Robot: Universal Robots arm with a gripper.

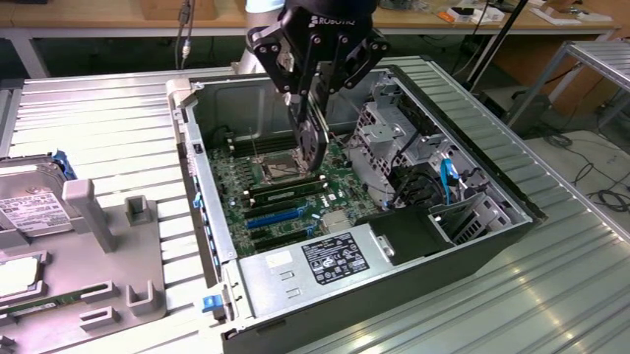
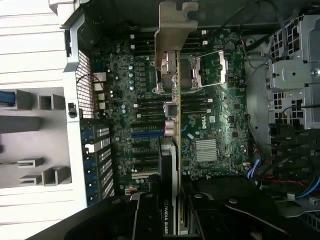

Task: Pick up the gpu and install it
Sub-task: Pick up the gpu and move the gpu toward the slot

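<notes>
You've got a ribbed silver metal table (image 1: 99,118) under everything. On it lies the open dark-grey metal computer case (image 1: 414,302), on its side with the inside facing up. At 9 o'clock of the case in the exterior view there's a grey plastic holder tray (image 1: 108,243).

Inside the case is the green motherboard (image 1: 232,173) (image 2: 220,125). At its 6 o'clock sits the boxy silver power supply with a black-and-white label (image 1: 276,269). The silver perforated drive cage (image 1: 389,140) is at 3 o'clock.

Your black two-finger gripper (image 1: 307,99) (image 2: 172,215) hangs over the case from 12 o'clock in the exterior view. Its jaws are narrow and clamped on the gpu (image 1: 311,144) (image 2: 175,150), a thin dark card with a silver metal end bracket. The card is held on edge, hanging down from the fingers. It's inside the case walls, over the motherboard near the silver processor socket (image 1: 279,171) (image 2: 207,67). Its lower end doesn't touch the board. In the wrist view the bracket is at the end away from the fingers.

The boxy silver hard drive with a white label (image 1: 29,203) stands at the tray's 10 o'clock. The long narrow green memory stick (image 1: 49,302) lies at the tray's 7 o'clock. Both are well apart from the gripper.
</notes>
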